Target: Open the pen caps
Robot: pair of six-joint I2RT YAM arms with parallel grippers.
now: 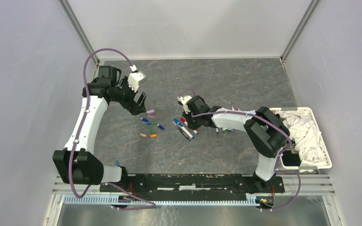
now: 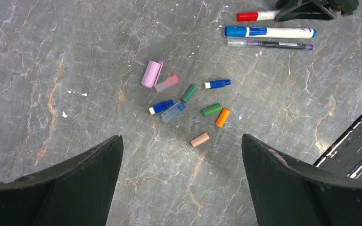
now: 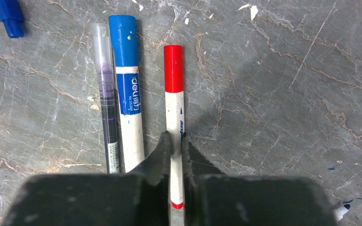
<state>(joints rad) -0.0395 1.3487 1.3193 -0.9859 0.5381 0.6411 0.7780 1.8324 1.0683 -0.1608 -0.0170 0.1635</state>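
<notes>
Blue pen point(image 3: 128, 94) — just beside red pen point(image 3: 173, 70).

loose pen caps point(image 2: 189, 93): nine in total; blue caps point(image 2: 217, 84): two; green caps point(image 2: 211, 109): two; lilac cap point(image 2: 152, 74), clear pink cap point(image 2: 167, 83), clear blue cap point(image 2: 173, 112), orange cap point(image 2: 222, 117), beige cap point(image 2: 200, 139): one each; capped pens point(image 2: 287, 32): three; red-capped pen point(image 2: 257, 16), blue-capped pen point(image 2: 245, 31), thin purple pen point(image 2: 268, 44): one each

My black right gripper point(image 3: 175, 139) straddles a red-capped white pen point(image 3: 174, 108), beside a blue-capped white pen point(image 3: 133, 136) with a blue label and a clear purple-inked pen point(image 3: 107, 99), on a grey table point(image 3: 287, 94) veined rust and white.
</notes>
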